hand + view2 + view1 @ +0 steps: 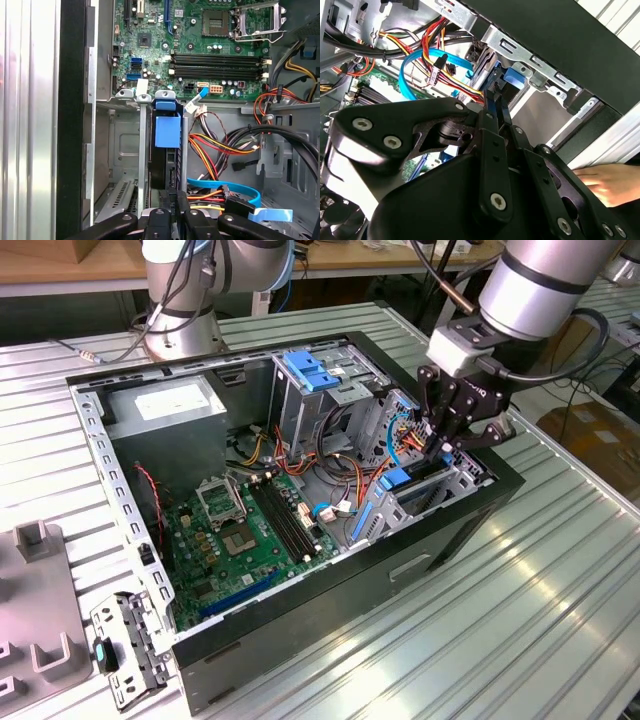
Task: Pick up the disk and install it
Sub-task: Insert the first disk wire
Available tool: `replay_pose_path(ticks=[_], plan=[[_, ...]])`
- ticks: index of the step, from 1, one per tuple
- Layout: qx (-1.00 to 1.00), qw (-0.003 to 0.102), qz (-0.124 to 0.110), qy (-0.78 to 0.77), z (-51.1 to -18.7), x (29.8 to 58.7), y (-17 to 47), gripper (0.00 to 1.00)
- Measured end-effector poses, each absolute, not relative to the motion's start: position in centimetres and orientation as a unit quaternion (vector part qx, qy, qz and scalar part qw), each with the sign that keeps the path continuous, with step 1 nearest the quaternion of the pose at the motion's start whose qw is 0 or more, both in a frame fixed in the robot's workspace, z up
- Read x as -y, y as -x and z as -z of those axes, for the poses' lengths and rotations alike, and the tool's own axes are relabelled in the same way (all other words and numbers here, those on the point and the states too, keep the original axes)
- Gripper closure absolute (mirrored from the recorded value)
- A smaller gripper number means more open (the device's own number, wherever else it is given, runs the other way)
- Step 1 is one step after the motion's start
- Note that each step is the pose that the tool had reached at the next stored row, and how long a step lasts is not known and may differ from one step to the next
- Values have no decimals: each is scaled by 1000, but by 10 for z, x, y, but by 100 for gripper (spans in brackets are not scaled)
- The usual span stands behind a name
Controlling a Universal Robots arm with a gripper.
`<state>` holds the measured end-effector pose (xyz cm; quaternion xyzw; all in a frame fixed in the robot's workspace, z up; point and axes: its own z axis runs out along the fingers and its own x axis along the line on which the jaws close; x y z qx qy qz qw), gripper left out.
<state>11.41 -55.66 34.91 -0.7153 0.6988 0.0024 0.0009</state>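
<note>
Hanging over the drive bay at the exterior view's right end of the open computer case (pixel 130 530), the gripper (pixel 447 445) has its fingers drawn together on the edge of the disk (pixel 166 150). The disk stands on edge in the metal bay (pixel 142 165), its blue carrier tab (pixel 166 129) at the end nearer the motherboard (pixel 250 530). Blue, red and yellow cables (pixel 220 192) run just beside the bay. In the second wrist view a person's hand (pixel 607 182) rests outside the case wall.
</note>
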Motion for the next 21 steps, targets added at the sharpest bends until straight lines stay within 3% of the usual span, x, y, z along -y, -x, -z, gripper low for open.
replay_pose_path(ticks=[21], plan=[[-702,1,-3,713,-346,557,-114,83]])
